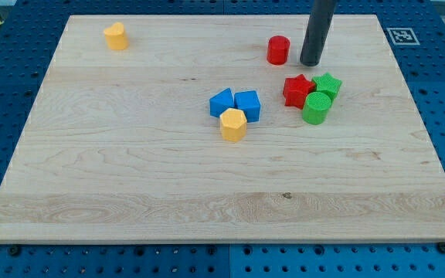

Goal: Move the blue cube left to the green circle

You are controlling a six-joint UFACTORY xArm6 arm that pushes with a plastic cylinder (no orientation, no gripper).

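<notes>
The blue cube sits near the board's middle, touching a blue block on its left and a yellow hexagonal block below it. The green circle is a green cylinder to the cube's right, touching a red star and a green star. My tip rests on the board at the view's top right, just right of a red cylinder and above the red star, well away from the blue cube.
A yellow block stands alone at the view's top left. The wooden board lies on a blue perforated table. A fiducial marker is at the board's top right corner.
</notes>
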